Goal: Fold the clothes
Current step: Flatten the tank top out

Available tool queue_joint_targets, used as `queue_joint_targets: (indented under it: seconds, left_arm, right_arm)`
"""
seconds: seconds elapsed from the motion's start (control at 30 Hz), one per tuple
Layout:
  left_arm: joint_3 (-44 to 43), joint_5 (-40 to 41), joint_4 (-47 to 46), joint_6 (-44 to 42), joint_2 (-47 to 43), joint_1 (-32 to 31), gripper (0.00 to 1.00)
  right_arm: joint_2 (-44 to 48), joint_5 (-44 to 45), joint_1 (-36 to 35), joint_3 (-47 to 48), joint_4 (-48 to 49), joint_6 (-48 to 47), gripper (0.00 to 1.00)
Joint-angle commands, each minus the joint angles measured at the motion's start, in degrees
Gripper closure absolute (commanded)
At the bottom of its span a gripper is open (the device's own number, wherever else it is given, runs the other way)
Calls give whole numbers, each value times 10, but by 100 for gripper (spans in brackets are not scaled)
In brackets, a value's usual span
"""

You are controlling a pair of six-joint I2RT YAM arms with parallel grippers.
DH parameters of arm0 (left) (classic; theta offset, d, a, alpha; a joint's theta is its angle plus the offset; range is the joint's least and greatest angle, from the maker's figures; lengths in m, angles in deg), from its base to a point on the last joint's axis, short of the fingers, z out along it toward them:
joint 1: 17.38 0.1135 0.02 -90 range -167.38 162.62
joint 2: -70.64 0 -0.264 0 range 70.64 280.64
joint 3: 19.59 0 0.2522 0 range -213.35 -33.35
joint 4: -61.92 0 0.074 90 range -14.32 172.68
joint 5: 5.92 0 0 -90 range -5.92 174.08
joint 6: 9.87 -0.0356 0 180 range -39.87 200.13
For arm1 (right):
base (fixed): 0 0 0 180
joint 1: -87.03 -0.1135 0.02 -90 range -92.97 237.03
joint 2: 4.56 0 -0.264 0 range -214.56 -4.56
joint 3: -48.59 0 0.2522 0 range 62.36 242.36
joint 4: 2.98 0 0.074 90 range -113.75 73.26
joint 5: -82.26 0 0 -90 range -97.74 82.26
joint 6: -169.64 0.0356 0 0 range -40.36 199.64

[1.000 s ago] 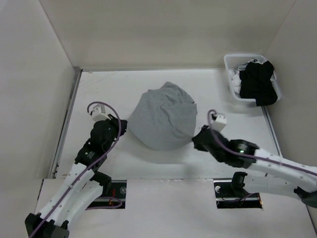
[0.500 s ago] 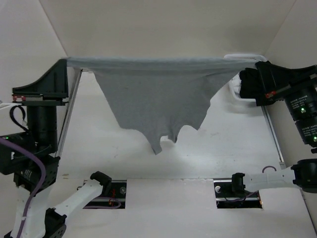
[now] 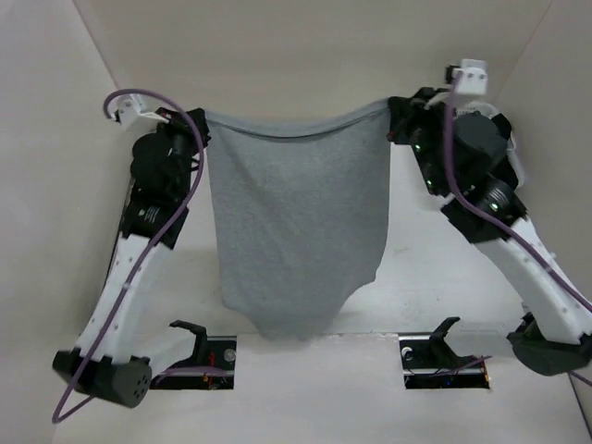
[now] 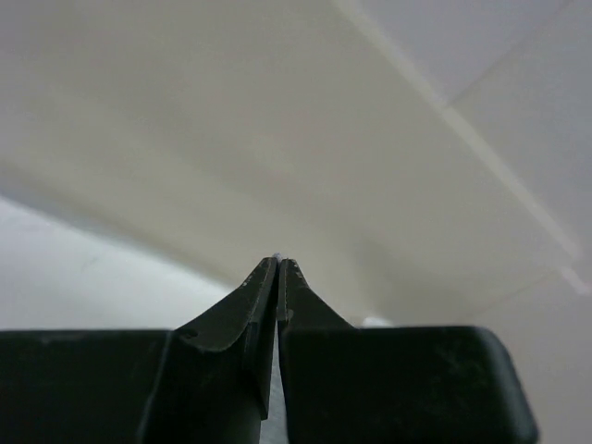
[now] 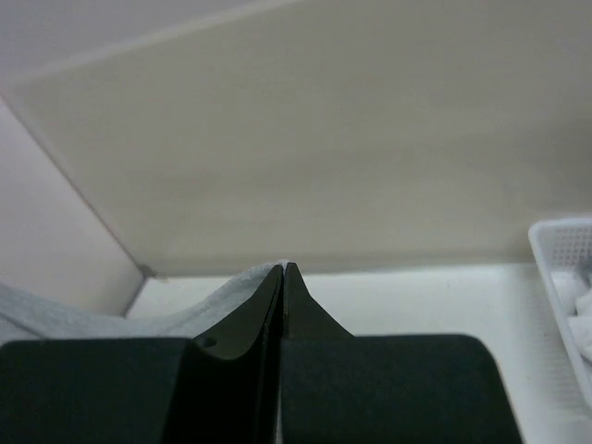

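1. The grey shirt (image 3: 296,222) hangs spread out above the table (image 3: 444,277).
2. The left gripper (image 3: 203,125) and right gripper (image 3: 393,116) are each clamped tight on a top corner.
3. A white basket (image 5: 560,268) sits just right of the right gripper.

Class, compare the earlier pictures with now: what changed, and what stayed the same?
The grey garment, heaped on the table a second ago, was lifted and stretched wide. It now hangs as a sheet between the left gripper and right gripper, which moved closer together. Both stayed shut on its top corners.
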Motion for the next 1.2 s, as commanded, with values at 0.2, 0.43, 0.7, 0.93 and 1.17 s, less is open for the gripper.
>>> queue_joint_targets:
  seconds: [0.2,0.43,0.7,0.93,1.17]
  left_arm:
    - [-209,-134,1,71,250,109,100]
    - [-358,-186,14,75,263,128,100]
    - [-212,-177,-24,52,165,126,100]
    - [168,-138,-83,56,-4,71,100]
    - [480,-126,59,59,-278,54,100]
  right_arm:
    - [-246,-257,207,259,-65,137,100]
    - [-329,-270,221,524,-137,135,100]
    - [-177,-260,215,242,-66,138,100]
    - [73,-211,155,-261,55,192,100]
    - [257,-137,-11,-588,8,313,100]
